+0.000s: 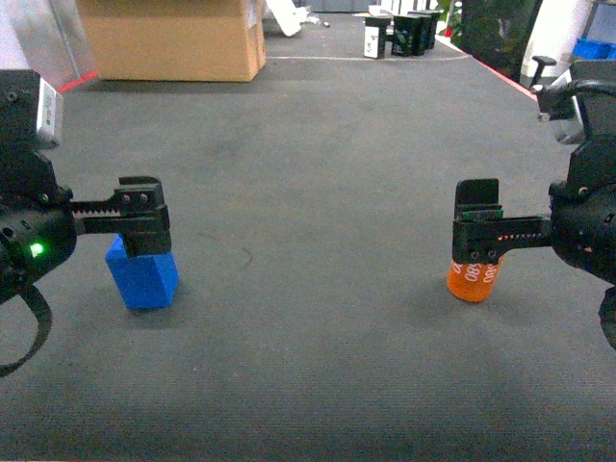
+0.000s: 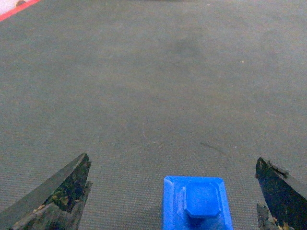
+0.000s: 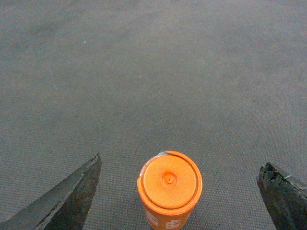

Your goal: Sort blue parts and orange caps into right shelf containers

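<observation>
On dark grey carpet [image 1: 318, 192]: blue part [image 1: 142, 274], orange cap [image 1: 473, 279]; both jaws wide open, empty. Cardboard box [image 1: 173, 37] behind.

- blue part [image 2: 196, 203]: lower end cut off by left wrist view's bottom edge
- orange cap [image 3: 169, 189]: base cut off likewise; side print unreadable
- left gripper [image 1: 142, 223] covers the blue part's top in the head view

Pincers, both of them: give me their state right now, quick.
Left pincer: open, fingers spread either side of the blue part, not gripping it.
Right pincer: open, fingers wide of the orange cap, holding nothing.
</observation>
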Robot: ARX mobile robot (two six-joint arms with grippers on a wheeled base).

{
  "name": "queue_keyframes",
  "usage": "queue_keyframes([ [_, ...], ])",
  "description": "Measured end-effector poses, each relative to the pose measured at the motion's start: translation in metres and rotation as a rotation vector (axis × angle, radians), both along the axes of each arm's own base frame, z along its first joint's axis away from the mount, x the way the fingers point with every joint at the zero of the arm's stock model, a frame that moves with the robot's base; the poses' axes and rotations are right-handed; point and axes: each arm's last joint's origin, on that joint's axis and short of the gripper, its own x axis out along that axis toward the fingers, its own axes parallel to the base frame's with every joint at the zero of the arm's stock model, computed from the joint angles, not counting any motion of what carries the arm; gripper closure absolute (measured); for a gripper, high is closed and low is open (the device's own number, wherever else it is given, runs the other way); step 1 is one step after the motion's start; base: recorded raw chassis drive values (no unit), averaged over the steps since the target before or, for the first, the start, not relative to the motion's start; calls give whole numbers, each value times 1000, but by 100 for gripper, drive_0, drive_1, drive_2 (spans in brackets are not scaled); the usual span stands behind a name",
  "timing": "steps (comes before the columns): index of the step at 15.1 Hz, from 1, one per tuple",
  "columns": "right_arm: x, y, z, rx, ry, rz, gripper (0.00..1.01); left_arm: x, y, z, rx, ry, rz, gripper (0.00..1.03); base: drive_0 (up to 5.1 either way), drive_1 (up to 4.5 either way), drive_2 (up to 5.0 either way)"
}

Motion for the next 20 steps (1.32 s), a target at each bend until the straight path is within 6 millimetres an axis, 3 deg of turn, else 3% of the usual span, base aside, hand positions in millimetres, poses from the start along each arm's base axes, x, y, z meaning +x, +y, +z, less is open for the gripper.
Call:
queue_keyframes([
  [2, 12, 1, -14, -6, 22, -9, 3, 12, -3, -18, -5, 37, -3, 5, 0, 0, 0],
  [4, 18, 1, -19, -9, 29, -16, 3, 18, -4, -24, -5, 50, -10, 5, 0, 0, 0],
  [11, 34, 3, -53, -21, 94, -21, 3, 28, -2, -59, 3, 151, 0, 5, 0, 0, 0],
  [12, 36, 3, -56, -22, 95, -22, 6, 29, -1, -61, 2, 158, 5, 5, 0, 0, 0],
  [14, 40, 5, -61, -25, 100, -25, 26, 30, 0, -62, -8, 169, 12, 5, 0, 0, 0],
  [17, 40, 5, -63, -24, 104, -23, 54, 30, 0, -62, -13, 168, 15, 27, 0, 0, 0],
  [20, 33, 3, -63, -18, 93, -24, 57, 29, -1, -61, -19, 163, 15, 60, 0, 0, 0],
])
